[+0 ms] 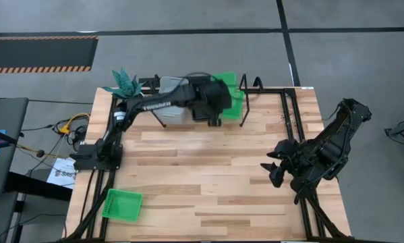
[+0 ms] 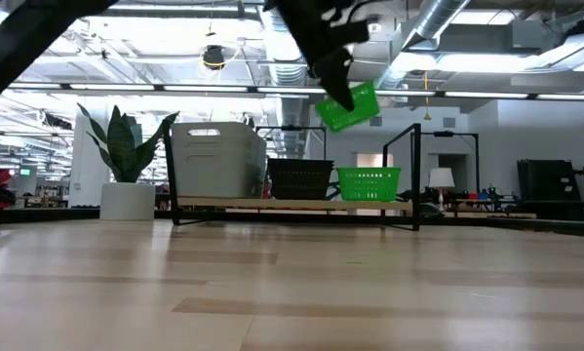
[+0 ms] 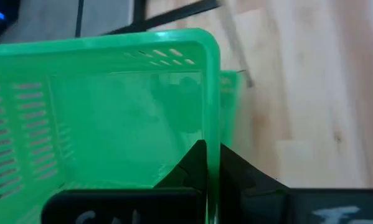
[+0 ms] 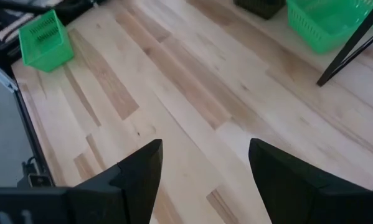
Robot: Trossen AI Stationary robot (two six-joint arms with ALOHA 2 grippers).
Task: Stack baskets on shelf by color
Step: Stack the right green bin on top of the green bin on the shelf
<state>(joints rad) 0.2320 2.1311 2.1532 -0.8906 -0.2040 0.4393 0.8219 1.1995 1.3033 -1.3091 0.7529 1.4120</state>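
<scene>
Left claw (image 2: 342, 86) grips green basket (image 2: 350, 105) — above shelf (image 2: 292, 204) (wooden tabletop (image 2: 292, 283)).

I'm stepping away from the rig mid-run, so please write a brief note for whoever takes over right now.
Left gripper: shut on a bright green meshed plastic basket, held tilted in the air above the green basket on the shelf.
Right gripper: open, empty, waiting over the table's right side.
Narrow wooden shelf on black wire frame: holds pale grey-white baskets, black meshed baskets and that green one.
Done: white and black appear shelved.
Left: set down the held basket; fetch the third green basket from the table's near left corner.
</scene>
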